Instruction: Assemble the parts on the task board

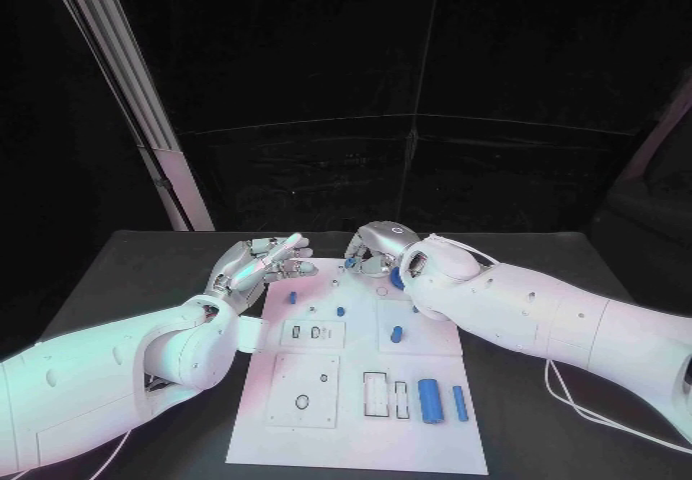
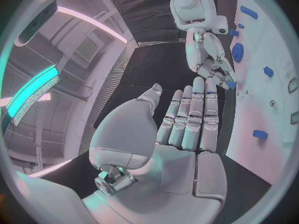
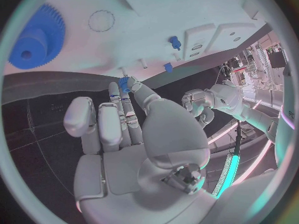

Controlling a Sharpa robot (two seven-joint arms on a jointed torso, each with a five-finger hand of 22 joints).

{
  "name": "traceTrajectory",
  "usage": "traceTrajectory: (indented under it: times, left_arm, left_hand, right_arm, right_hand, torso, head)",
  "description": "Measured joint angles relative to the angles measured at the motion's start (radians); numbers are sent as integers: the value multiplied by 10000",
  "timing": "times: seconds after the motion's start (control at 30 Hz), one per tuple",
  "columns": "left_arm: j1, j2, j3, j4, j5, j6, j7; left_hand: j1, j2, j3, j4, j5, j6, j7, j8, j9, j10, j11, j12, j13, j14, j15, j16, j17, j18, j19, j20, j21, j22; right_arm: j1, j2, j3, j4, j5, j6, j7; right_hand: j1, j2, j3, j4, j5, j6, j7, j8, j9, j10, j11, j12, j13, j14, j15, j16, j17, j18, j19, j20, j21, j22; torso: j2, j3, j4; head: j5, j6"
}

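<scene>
While the right hand (image 3: 127, 129) pinches a small blue part (image 3: 124, 83) at its fingertips, right at the far edge of the white board (image 1: 361, 440), it should be lowered straight and squarely into its seat, I judge. The left hand (image 2: 181, 129) hovers flat and empty by the board's far left corner. Other blue parts (image 1: 430, 400) lie near the board's front.

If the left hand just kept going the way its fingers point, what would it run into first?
Probably the right hand. In the left wrist view, the left hand has flat fingers aimed at the right hand's fingertips, which pinch a small blue part at the task board's edge. Depth is uncertain.
</scene>
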State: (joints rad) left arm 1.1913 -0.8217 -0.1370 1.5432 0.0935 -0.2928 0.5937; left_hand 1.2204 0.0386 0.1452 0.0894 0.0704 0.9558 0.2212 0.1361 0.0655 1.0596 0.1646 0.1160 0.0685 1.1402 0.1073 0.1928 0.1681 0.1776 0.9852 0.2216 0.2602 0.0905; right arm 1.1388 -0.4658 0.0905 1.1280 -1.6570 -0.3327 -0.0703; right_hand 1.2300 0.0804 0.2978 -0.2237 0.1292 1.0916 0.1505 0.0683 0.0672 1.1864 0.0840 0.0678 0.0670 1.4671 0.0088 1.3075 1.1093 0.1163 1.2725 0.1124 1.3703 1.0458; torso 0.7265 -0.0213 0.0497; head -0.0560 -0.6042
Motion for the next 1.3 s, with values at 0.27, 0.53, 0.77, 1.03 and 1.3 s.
traceTrajectory:
  times: [0.27,0.53,0.77,1.03,1.3]
  left_arm:
    - [3,-1,0,24,15,0,-4]
    - [7,10,1,27,25,0,-8]
    - [13,8,1,30,32,1,-11]
    - [17,20,1,24,36,1,-16]
    - [23,31,1,20,39,2,-25]
  left_hand:
    - [0,0,0,0,0,0,0,0,0,0,0,0,0,0,0,0,7,-1,0,0,0,1]
    - [0,0,0,0,0,0,0,1,0,0,0,0,0,0,0,0,7,-1,0,0,0,1]
    - [0,0,0,0,0,0,0,1,1,0,0,0,0,0,0,0,6,0,0,0,0,2]
    - [0,0,0,0,0,0,0,1,1,0,0,0,0,0,0,0,5,0,0,0,0,3]
    - [0,0,0,0,0,0,0,1,1,0,0,0,0,0,0,1,5,0,0,0,1,3]
  right_arm:
    - [12,241,0,-341,0,12,-99]
    - [22,475,-1,-670,-8,83,-115]
    - [30,680,-4,-883,-19,204,-117]
    - [30,861,-4,-1026,-31,389,-101]
    - [33,994,-5,-1198,-72,609,-114]
  right_hand:
    - [0,0,0,0,-15,-29,4,-28,0,-38,37,0,1,0,0,-1,-1,0,0,0,0,-1]
    - [-52,-54,68,15,-18,-34,3,-68,-3,-38,37,0,-1,-1,0,-2,-2,0,0,0,0,8]
    - [-52,-54,69,16,-18,-36,4,-77,-6,-37,37,0,-7,-1,0,-3,-3,0,-1,0,0,7]
    - [-52,-54,96,42,-73,-63,8,-85,-18,-61,60,0,-6,-1,0,-4,-3,1,-1,0,0,6]
    - [-103,-105,124,70,-73,-67,10,-87,-25,-74,73,1,-5,-1,0,-4,-20,0,-1,1,0,-6]
  torso:
    - [17,-5,-7]
    - [8,-17,17]
    - [2,-29,25]
    - [-9,-46,50]
    - [-12,-56,61]
  head:
    - [21,-17]
    - [16,-81]
    - [12,-105]
    - [-12,-129]
    - [-20,-140]
